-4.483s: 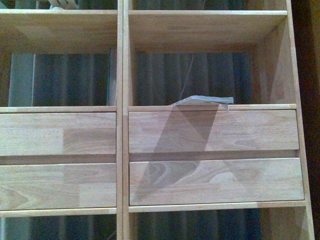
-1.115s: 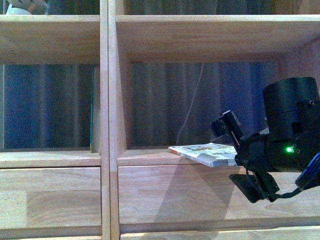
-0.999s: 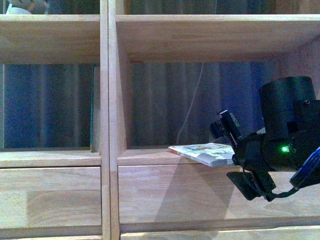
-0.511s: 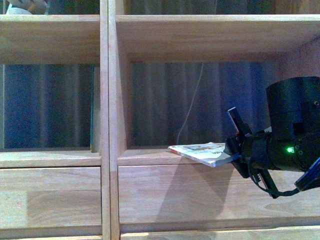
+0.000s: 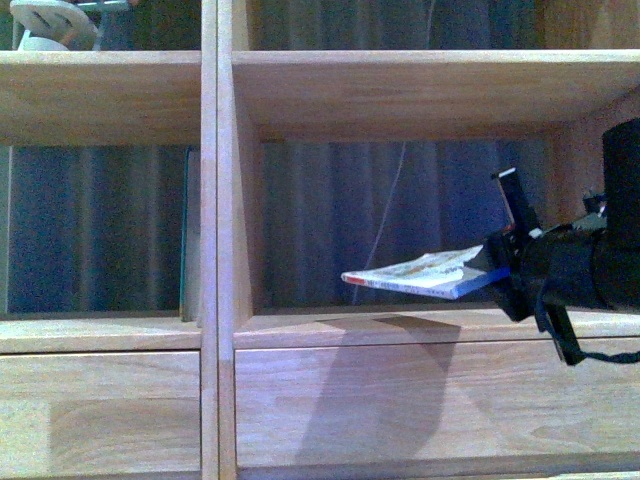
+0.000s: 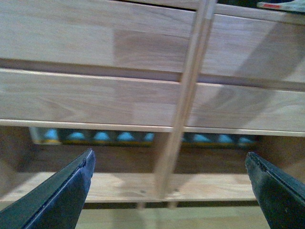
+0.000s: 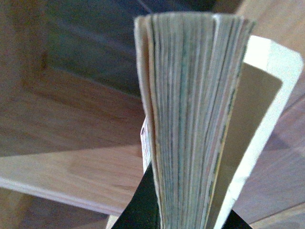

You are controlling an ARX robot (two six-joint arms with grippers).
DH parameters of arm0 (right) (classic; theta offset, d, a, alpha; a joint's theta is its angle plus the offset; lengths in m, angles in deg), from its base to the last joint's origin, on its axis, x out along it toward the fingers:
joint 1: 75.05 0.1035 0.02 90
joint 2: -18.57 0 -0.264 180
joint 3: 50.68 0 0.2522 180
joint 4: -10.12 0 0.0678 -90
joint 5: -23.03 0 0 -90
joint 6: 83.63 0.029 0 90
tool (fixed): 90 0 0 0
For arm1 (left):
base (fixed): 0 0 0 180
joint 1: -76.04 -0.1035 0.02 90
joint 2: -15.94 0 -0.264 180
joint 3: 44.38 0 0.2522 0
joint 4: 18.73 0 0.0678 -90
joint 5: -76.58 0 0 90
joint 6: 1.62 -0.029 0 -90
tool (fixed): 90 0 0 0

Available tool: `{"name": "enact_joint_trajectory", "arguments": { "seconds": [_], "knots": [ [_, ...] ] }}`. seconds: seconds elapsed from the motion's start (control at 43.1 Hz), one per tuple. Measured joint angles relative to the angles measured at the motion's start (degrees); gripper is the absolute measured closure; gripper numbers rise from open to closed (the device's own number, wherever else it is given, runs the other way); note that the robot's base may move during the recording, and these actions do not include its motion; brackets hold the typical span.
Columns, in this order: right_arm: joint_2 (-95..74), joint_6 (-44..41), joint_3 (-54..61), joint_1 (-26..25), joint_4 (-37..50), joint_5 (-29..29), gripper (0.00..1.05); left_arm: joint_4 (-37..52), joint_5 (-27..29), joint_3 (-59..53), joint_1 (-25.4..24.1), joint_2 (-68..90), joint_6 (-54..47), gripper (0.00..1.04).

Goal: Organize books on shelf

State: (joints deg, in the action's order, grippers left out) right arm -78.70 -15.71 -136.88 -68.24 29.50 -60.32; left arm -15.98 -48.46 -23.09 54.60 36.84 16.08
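Observation:
The light wood shelf (image 5: 400, 95) fills the front view. My right gripper (image 5: 492, 268) is shut on a thin paperback book (image 5: 415, 273) and holds it nearly flat, lifted clear above the floor of the right middle compartment (image 5: 400, 325). In the right wrist view the book's page edges (image 7: 190, 119) stand between my dark fingers (image 7: 140, 205). My left gripper (image 6: 176, 191) is open and empty, its fingertips (image 6: 62, 191) low in front of the drawer fronts (image 6: 95, 95) and the bottom compartment. The book's edge shows at the top corner of the left wrist view (image 6: 281, 5).
A thin dark teal slab (image 5: 188, 235) stands upright in the left middle compartment against the central divider (image 5: 215, 200). A white object (image 5: 50, 22) sits on the upper left shelf. A thin cord (image 5: 385, 215) hangs behind the right compartment. Drawer fronts (image 5: 420, 405) lie below.
My right gripper has lifted the book off the compartment floor and tilted it up; the camera view has shifted slightly, so the shelf boards sit lower in the frame.

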Motion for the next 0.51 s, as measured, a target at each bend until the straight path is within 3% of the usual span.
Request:
{"name": "enact_joint_trajectory", "arguments": {
  "seconds": [0.093,0.209,0.348,0.511],
  "knots": [
    [3.80,-1.11,0.87,-0.04,0.72,2.69,0.97,7.39,-7.45,5.55,-5.55,10.45,4.37,0.07],
    [7.32,-3.02,1.77,0.57,1.97,6.23,0.97,12.04,-10.86,13.35,-6.29,22.64,8.26,0.07],
    [8.26,-4.02,2.62,0.96,3.28,7.32,0.97,13.66,-11.04,21.07,-3.52,31.78,11.89,0.07],
    [8.28,-4.42,2.95,1.57,4.63,7.76,0.97,15.63,-10.08,31.65,4.55,40.39,17.09,0.07]
  ]
}}
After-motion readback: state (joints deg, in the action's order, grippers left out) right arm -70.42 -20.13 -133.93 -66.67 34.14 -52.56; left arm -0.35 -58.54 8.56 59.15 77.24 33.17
